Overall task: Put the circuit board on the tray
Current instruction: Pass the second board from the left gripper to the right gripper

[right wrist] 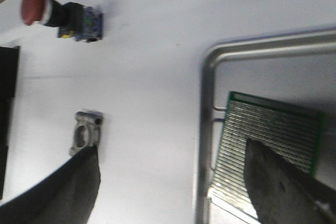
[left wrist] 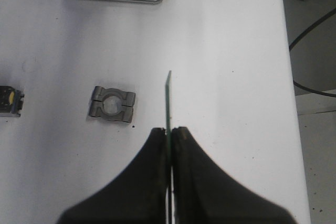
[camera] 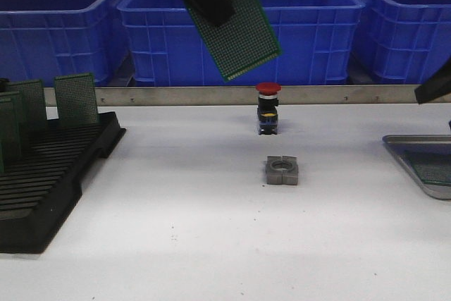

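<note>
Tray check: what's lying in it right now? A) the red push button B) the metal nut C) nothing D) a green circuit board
D: a green circuit board already lies on the tray floor, while the left hand holds another board in the air.
</note>
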`<act>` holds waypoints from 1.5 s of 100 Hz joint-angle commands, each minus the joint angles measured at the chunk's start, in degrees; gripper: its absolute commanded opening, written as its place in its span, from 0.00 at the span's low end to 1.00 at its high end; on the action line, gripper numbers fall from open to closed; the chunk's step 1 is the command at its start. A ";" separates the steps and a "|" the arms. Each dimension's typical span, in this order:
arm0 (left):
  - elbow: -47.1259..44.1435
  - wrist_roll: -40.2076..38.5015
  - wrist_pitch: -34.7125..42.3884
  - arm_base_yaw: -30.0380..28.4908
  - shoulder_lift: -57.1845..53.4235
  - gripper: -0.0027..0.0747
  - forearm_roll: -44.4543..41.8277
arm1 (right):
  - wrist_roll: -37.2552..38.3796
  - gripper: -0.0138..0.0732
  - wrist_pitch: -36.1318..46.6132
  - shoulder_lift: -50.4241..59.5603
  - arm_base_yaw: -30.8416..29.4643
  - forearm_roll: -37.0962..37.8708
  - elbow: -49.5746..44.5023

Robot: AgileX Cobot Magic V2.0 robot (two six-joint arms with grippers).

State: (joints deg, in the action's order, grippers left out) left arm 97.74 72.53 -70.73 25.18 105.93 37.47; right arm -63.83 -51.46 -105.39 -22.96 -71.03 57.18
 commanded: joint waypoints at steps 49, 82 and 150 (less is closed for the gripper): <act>1.33 -0.63 -2.23 0.55 -3.22 0.01 3.33 | -35.53 0.83 -24.94 9.41 12.34 -12.36 1.42; 1.33 -0.63 -2.23 0.55 -3.22 0.01 3.33 | -39.54 0.83 -22.27 14.13 21.70 -12.60 1.42; 1.33 -0.63 -2.23 0.55 -3.22 0.01 3.33 | -42.73 0.83 -9.94 13.90 28.33 -14.46 1.42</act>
State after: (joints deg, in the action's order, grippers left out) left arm 97.74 72.40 -70.73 25.43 105.93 37.47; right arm -105.47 -59.43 -93.86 5.14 -81.07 57.26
